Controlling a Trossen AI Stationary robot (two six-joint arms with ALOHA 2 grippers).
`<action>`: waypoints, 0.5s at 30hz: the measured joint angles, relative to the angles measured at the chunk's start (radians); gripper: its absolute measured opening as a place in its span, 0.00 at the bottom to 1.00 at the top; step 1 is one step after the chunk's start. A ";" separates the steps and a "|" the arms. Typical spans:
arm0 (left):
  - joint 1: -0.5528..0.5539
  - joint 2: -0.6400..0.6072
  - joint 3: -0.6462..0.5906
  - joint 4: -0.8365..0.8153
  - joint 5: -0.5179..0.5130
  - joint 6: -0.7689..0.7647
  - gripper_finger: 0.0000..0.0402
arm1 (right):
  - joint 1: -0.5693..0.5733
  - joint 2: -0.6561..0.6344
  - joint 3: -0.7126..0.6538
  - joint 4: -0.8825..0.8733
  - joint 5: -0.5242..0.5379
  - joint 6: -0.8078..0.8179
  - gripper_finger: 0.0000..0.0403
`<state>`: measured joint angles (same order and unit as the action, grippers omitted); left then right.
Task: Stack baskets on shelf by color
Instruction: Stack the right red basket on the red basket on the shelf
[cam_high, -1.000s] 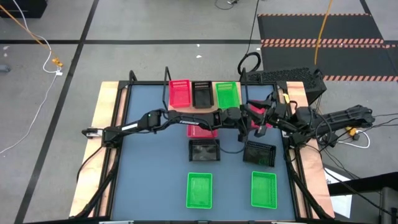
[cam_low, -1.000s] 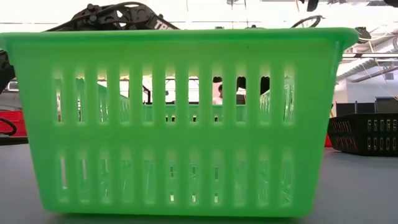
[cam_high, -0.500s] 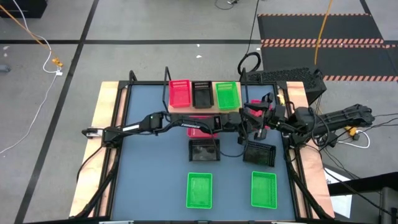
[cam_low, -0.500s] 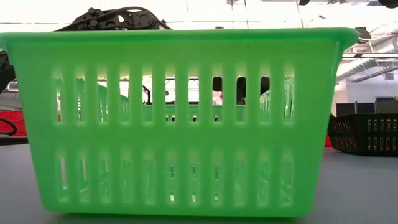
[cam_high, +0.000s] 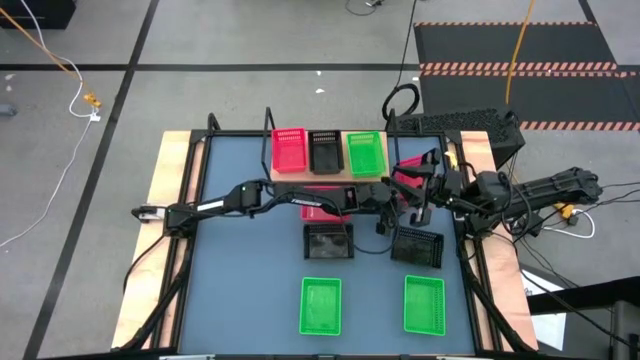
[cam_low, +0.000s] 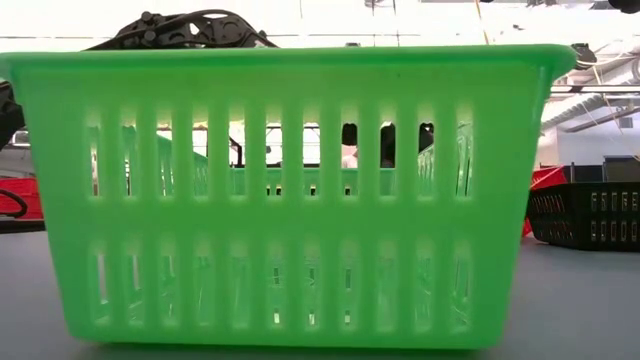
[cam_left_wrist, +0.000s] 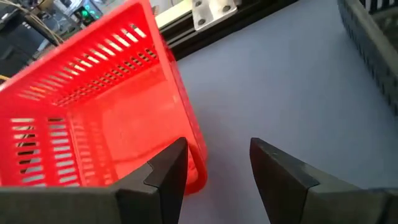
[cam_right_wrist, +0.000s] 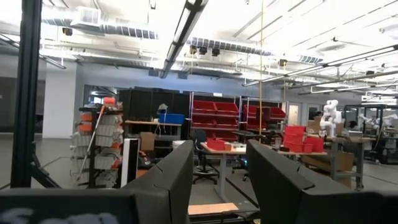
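Observation:
On the shelf (cam_high: 340, 176) one red (cam_high: 289, 150), one black (cam_high: 323, 150) and one green basket (cam_high: 364, 152) stand side by side. A red basket (cam_left_wrist: 106, 112) sits tilted at the table's right, its opening turned to the left wrist camera; it also shows in the high view (cam_high: 405, 177). My left gripper (cam_left_wrist: 217, 168) is open right beside that basket's lower corner. My right gripper (cam_high: 412, 192) hovers over the same basket, open, and its wrist view (cam_right_wrist: 217, 174) shows only the room between the fingers. Another red basket (cam_high: 325, 207) lies under the left arm. My right gripper stands high above the tilted red basket. My left gripper's finger (cam_left_wrist: 168, 171) shows in front of the basket's corner (cam_left_wrist: 198, 177); whether they touch I cannot tell.
Two black baskets (cam_high: 328, 241) (cam_high: 417, 245) and two green baskets (cam_high: 321, 305) (cam_high: 424, 303) stand on the blue-grey tabletop nearer the near edge. One green basket (cam_low: 290, 190) fills the low view, with a black basket (cam_low: 590, 215) at its right. The left arm spans the table's middle.
My left gripper has come down toward the tabletop. A part of the red basket has come into the low view above the black basket, where none showed before.

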<state>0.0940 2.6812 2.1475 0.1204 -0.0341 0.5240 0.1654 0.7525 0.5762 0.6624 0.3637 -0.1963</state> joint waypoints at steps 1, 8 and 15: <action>0.000 0.000 0.000 0.000 0.000 0.001 0.44 | 0.000 0.000 0.000 0.000 0.000 0.000 0.35; 0.003 0.000 0.000 0.005 -0.003 0.002 0.43 | 0.000 0.000 0.000 -0.009 0.000 -0.003 0.35; 0.004 0.000 0.000 0.007 -0.002 -0.002 0.36 | 0.000 0.000 0.000 -0.023 0.000 -0.007 0.35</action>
<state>0.0978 2.6812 2.1475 0.1270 -0.0364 0.5218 0.1654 0.7525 0.5762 0.6395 0.3637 -0.2031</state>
